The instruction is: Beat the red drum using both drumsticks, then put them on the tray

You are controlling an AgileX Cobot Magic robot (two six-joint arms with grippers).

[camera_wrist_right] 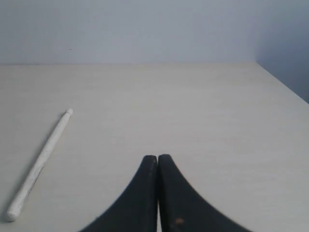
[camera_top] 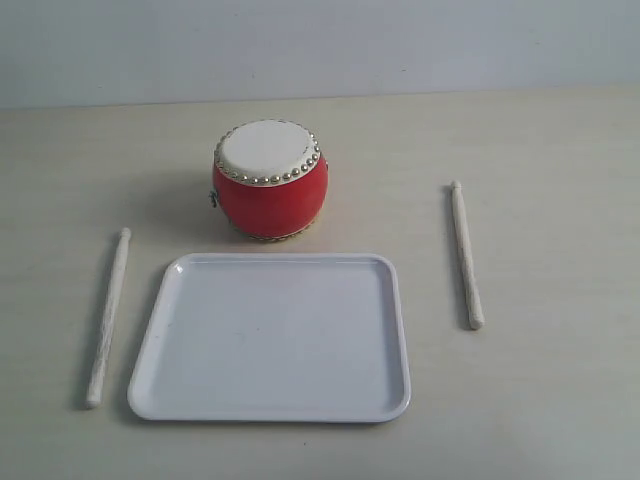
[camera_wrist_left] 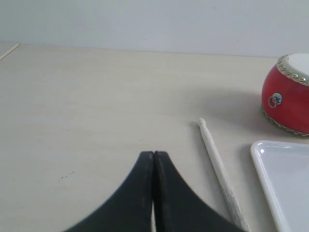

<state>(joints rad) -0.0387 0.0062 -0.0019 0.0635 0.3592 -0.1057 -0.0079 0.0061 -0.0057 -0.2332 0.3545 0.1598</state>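
On my screens the pale wood-grain tabletop (camera_top: 540, 400) fills nearly everything, running back to a plain light wall (camera_top: 320, 40). The biggest thing on it is the white tray (camera_top: 270, 340), a flat rectangle with rounded corners and a low rim, lying mid-scene toward the near edge in the exterior view. Close behind its far rim, and apart from it as far as I can judge, stands the red drum (camera_top: 270, 185). It is upright with its cream skin facing up, ringed with silvery studs, and has a gold rim at the base. The left wrist view lets me pick out a small metal ring (camera_wrist_left: 275, 100) on its side.

The two drumsticks lie flat on the tabletop, one on each side of the tray and both clear of it. The left drumstick (camera_top: 108, 315) lies just beside the tray's left edge, roughly parallel to it, its small rounded tip pointing toward the wall. The right drumstick (camera_top: 465, 255) sits farther out from the tray's right edge and further back, its tip about level with the drum and also pointing at the wall.

From the wrist cameras, the left end effector (camera_wrist_left: 153, 157) has its two black fingers pressed together, gripping nothing, above bare tabletop with the left drumstick just off to one side. The right end effector (camera_wrist_right: 158, 159) is likewise fully closed and empty, with the right drumstick lying well off to its side
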